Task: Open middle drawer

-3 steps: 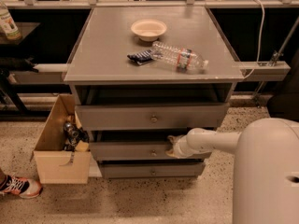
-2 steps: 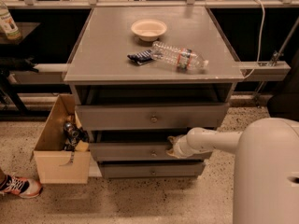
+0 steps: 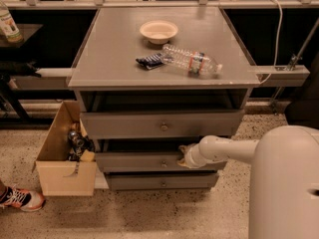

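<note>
Gripper (image 3: 183, 157) (open or closed: cannot tell) sits at the middle drawer (image 3: 132, 162), just right of its knob (image 3: 164, 164).

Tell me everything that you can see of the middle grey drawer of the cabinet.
The middle grey wooden drawer shows a wide, low front panel with one small round metal knob at its centre. It sits level between the taller top drawer and the narrower bottom drawer, a dark gap above it. The robot's white gripper is at its upper edge, right of the knob. How far it is pulled out is unclear.
</note>
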`<action>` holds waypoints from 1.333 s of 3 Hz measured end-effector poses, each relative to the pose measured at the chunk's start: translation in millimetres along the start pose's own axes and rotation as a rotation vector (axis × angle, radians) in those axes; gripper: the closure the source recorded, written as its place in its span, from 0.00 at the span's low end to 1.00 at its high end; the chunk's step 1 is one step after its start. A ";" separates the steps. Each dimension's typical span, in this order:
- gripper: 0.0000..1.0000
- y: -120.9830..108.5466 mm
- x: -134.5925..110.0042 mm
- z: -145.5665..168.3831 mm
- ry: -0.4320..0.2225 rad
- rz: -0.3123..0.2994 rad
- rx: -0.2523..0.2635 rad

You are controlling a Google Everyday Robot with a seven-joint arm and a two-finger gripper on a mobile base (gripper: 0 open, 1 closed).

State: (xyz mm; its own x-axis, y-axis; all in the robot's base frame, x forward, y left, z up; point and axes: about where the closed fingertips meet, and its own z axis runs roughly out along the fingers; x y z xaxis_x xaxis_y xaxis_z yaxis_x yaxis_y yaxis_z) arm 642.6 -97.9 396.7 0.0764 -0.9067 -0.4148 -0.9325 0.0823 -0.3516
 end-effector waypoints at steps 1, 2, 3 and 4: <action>0.61 0.0 0.0 0.0 0.000 0.000 0.000; 0.36 0.0 0.0 0.0 0.000 0.000 0.000; 0.15 0.0 0.0 0.0 0.000 0.000 0.000; 0.00 0.1 -0.1 0.1 0.000 0.000 0.000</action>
State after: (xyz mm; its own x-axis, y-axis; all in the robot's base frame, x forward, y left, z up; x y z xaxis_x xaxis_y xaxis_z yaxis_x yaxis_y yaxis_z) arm 642.5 -97.8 396.6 0.0764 -0.9067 -0.4149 -0.9326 0.0821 -0.3514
